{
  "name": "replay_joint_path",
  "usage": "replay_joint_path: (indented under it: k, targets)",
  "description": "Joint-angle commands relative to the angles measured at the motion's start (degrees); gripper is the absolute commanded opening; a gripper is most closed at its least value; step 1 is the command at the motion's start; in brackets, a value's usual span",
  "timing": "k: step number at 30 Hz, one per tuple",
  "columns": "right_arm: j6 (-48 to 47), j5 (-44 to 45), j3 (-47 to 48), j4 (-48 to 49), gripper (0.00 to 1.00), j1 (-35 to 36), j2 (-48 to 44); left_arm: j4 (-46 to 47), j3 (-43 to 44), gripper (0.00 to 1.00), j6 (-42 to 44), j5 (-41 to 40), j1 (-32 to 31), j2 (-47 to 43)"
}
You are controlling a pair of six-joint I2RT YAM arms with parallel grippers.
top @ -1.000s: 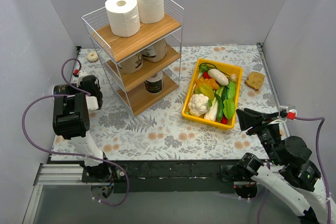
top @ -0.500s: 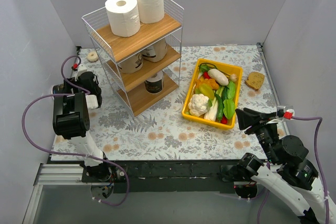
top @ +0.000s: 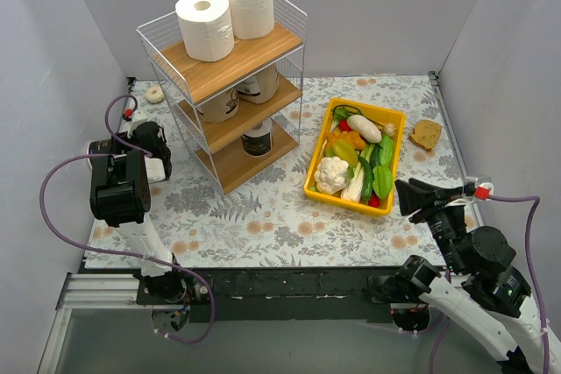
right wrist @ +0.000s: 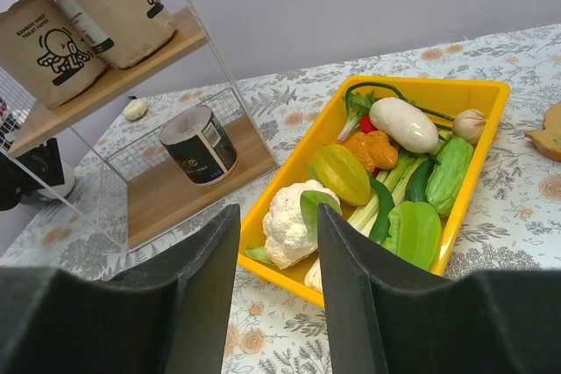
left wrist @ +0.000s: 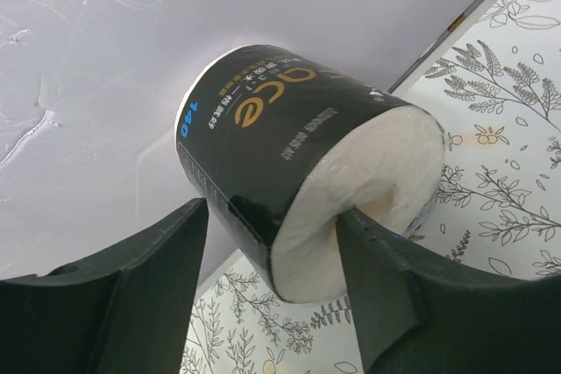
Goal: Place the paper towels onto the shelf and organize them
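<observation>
The left gripper [left wrist: 272, 216] is closing on a black-wrapped roll [left wrist: 280, 155]. Its film is glossy with gold and white print, and the soft white paper end faces the camera. One dark finger [left wrist: 149, 278] lies along the wrap and the other is before the paper face. The roll is near the table's left edge, close to the grey side wall and well left of the shelf [top: 263, 48].

The shelf is white wire mesh with three light wooden boards. Two fat plain white rolls [top: 204, 25] stand upright on the top board, touching each other. Two tan-wrapped rolls [right wrist: 48, 41] with dark print stand on the middle board. A second black-wrapped roll [right wrist: 199, 144] stands on the bottom board, with bare wood showing in front of it.

The right gripper [right wrist: 272, 243] hovers with its fingers spread, nothing between them, just beside the near end of the yellow vegetable bin [top: 396, 129]. A strip of floral tablecloth [top: 263, 216] lies between the shelf and the bin.
</observation>
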Motion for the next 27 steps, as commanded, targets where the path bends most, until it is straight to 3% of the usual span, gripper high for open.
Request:
replay_joint_path:
  k: [1,9,21,27]
  targets:
    - [-1.5,1.4,0.7,2.7,0.48,0.2,-0.5,-2.3,1.5,0.55,-3.1,-1.4,0.1,-1.2]
    - [-2.3,1.9,3.3,1.3,0.48,0.2,-0.6,-23.8,5.9,0.38,-18.0,0.8,0.0,-6.1]
    - [-5.6,2.7,10.7,-4.0,0.48,0.2,3.1,-54.2,7.4,0.34,-33.9,7.2,-0.6,-27.0]
    - [-3.0,-2.0,14.6,-8.8,0.48,0.2,8.2,-67.4,6.2,0.34,-38.4,22.8,-1.0,-41.4]
